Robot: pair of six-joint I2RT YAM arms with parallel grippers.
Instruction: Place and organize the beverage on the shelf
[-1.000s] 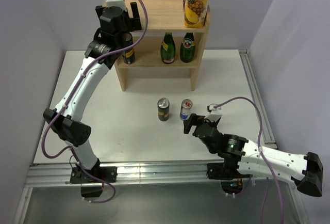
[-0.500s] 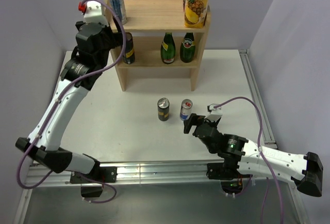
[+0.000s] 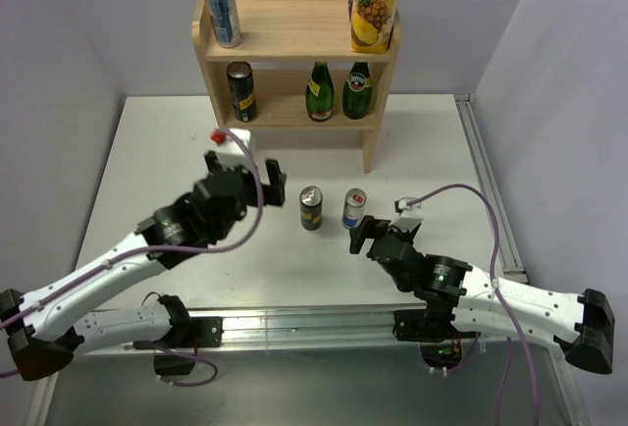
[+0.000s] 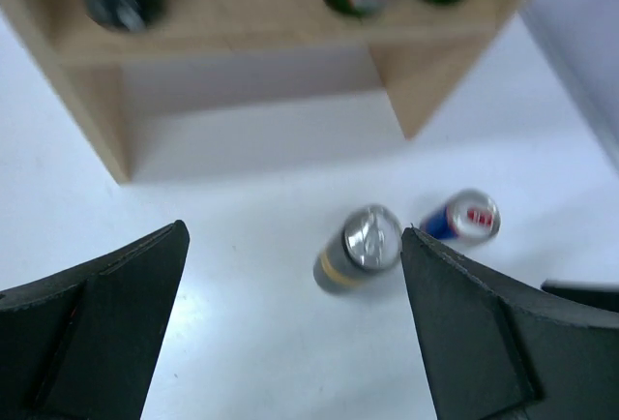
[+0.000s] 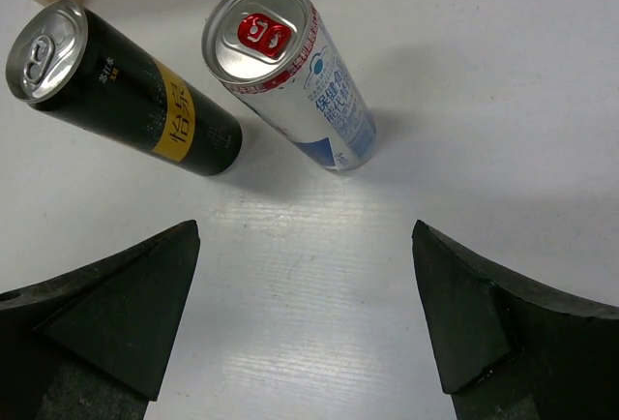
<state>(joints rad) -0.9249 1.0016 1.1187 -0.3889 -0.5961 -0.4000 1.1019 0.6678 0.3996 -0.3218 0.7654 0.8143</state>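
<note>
The left gripper (image 4: 293,236) and right gripper (image 5: 305,226) gape apart, empty. A matte black can (image 5: 126,101) and a slim, glossy silver can (image 5: 309,91) stand on the white table (image 5: 435,72). The wooden shelf (image 3: 294,43) holds two green glass bottles (image 3: 320,92).

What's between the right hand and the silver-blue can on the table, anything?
Nothing visible. In the right wrist view the right hand is open, with the silver-blue can standing straight ahead across bare table. The black-gold can stands off to one side, apart from it and outside the approach line.
</note>
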